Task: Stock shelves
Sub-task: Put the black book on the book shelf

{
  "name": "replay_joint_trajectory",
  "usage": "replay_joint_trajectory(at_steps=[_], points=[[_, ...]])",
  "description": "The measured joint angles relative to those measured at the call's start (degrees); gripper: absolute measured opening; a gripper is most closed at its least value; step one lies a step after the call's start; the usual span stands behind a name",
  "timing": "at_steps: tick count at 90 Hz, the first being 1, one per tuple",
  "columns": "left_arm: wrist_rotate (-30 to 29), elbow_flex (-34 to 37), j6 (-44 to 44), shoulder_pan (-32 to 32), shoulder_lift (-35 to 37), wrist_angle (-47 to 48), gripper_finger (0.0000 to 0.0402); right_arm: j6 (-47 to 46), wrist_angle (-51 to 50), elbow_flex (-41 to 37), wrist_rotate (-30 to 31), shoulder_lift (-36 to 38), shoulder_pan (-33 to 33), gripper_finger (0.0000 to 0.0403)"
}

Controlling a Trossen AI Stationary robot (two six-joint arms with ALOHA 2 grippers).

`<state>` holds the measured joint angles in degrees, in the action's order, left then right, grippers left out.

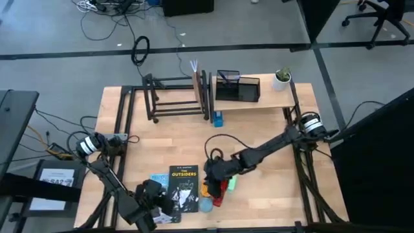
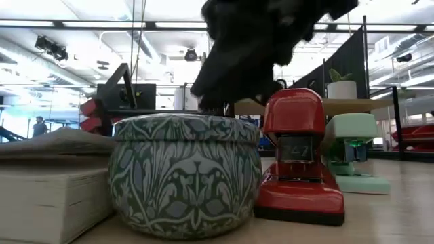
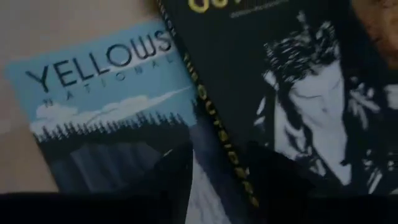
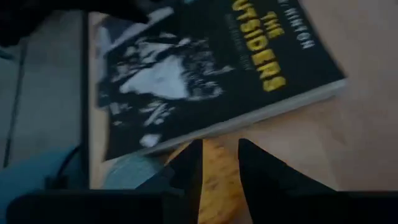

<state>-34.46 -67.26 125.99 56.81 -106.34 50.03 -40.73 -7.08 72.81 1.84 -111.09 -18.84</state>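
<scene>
The light wooden tabletop carries two shelves along its far edge: a light wooden plank shelf on thin black legs at the far right, and beside it toward the left a black metal-tube rack with slatted tiers. On the plank shelf stand a black mesh organizer box and a small potted plant in a white pot; a thin upright book stands against the rack's right end, and a small blue object sits on the tabletop just in front of the shelves. Near the front edge lies a black paperback titled "The Outsiders", overlapping a blue Yellowstone book on its left. Just right of the paperback cluster a patterned green round tin, a red stapler and a mint-green stapler, with a strip of orange-yellow between them and the paperback. The right arm reaches from the right side down to this cluster; the right end effector hangs low over the orange-yellow strip at the paperback's edge, its two dark fingers parted by a narrow gap and closed on nothing. The left end effector hovers low at the front left over the seam where the two books overlap, its fingers slightly apart and gripping nothing; I cannot tell whether they touch the covers.
</scene>
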Motion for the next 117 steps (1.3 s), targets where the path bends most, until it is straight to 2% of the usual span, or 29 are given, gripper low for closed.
replay_joint_trajectory(at_steps=[11, 28, 41, 50, 63, 80, 91, 117], points=[[-2.42, 0.02, -0.02, 0.18, 0.00, 0.05, 0.0153, 0.35, -4.93, 1.84, -2.44, -2.42, 2.59, 0.0074], [-3.14, 0.51, 0.04, -0.06, -0.07, -0.88, 0.0191, 0.45, -2.82, 2.29, -5.95, -6.45, 4.85, 0.0074], [-1.69, 5.29, 0.35, -0.76, -0.13, -9.53, 0.0212, 0.21, -0.05, 2.33, -6.66, -8.59, 5.63, 0.0074], [-4.11, 9.31, 0.16, -1.30, 0.29, -16.76, 0.0219, 0.01, 1.69, 2.29, -7.30, -9.65, 5.68, 0.0074], [-9.48, 11.77, 0.19, -2.06, 0.17, -23.73, 0.0219, 0.06, 3.65, 2.37, -7.49, -10.49, 5.43, 0.0074], [-10.38, 12.04, -1.62, -3.49, 0.04, -27.63, 0.0218, 0.31, 5.15, 2.26, -6.13, -10.63, 5.34, 0.0074], [-12.90, 12.13, -2.73, -3.41, -0.20, -28.92, 0.0214, 0.32, 5.67, 2.23, -6.11, -10.71, 5.21, 0.0074], [-17.94, 12.33, -3.61, -1.73, -0.37, -29.98, 0.0166, 1.60, 5.27, 2.23, -5.50, -10.71, 5.13, 0.0071]])
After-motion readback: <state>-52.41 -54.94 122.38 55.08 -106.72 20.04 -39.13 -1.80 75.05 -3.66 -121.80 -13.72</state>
